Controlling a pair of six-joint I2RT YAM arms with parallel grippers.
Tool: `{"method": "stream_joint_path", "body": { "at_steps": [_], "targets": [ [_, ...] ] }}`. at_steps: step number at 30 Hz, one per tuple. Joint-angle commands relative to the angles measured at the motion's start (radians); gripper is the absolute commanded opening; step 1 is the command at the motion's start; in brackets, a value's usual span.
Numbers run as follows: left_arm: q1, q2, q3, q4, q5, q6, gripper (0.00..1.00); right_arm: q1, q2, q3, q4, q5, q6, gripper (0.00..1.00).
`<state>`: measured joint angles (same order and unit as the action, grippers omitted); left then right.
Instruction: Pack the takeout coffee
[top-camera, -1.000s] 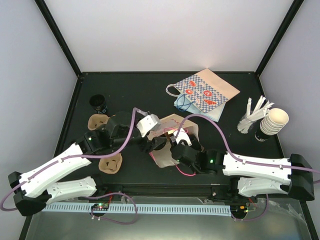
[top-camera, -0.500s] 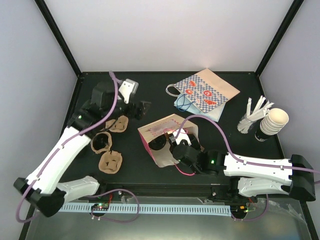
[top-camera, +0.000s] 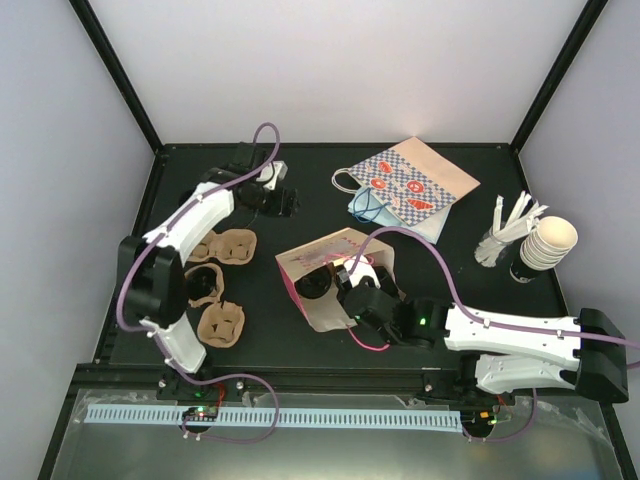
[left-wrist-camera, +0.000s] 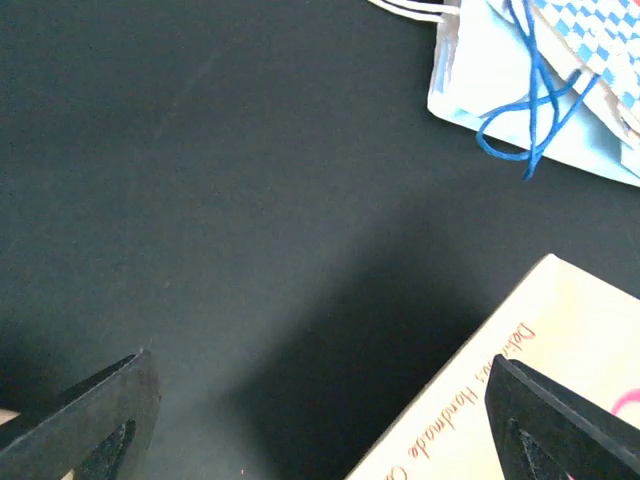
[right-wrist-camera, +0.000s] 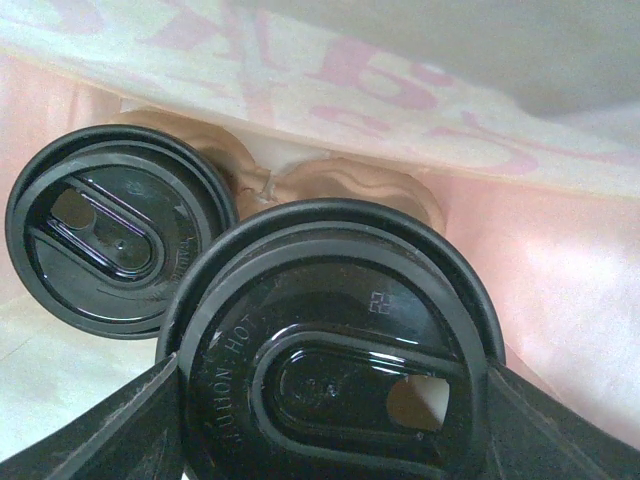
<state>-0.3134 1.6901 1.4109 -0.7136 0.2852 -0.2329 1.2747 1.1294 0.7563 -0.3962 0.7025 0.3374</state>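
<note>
My right gripper (top-camera: 330, 288) grips the lidded coffee (right-wrist-camera: 335, 350) inside the pink bag (top-camera: 320, 250) mid-frame, while my left gripper (top-camera: 284, 203), upper left, gapes empty.

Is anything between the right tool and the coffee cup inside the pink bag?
Nothing visible does. The right tool has its fingers against both sides of the coffee cup at its black lid, inside the pink bag. A second lidded cup stands beside it, off to one side, not between.
</note>
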Motion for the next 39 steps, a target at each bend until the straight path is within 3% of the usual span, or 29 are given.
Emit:
{"method": "stream_joint_path", "body": {
  "at_steps": [1,9,39],
  "targets": [
    [0.010,0.098,0.106,-0.020,0.061,-0.021,0.90,-0.010,0.009,-0.014,0.047,-0.012,-0.007,0.45],
    [0.000,0.290,0.210,-0.006,0.224,-0.020,0.80,-0.017,0.032,-0.013,0.054,-0.012,-0.019,0.45],
    [-0.052,0.472,0.221,0.068,0.484,0.009,0.71,-0.033,0.091,0.004,0.033,-0.012,-0.053,0.43]
  ]
}}
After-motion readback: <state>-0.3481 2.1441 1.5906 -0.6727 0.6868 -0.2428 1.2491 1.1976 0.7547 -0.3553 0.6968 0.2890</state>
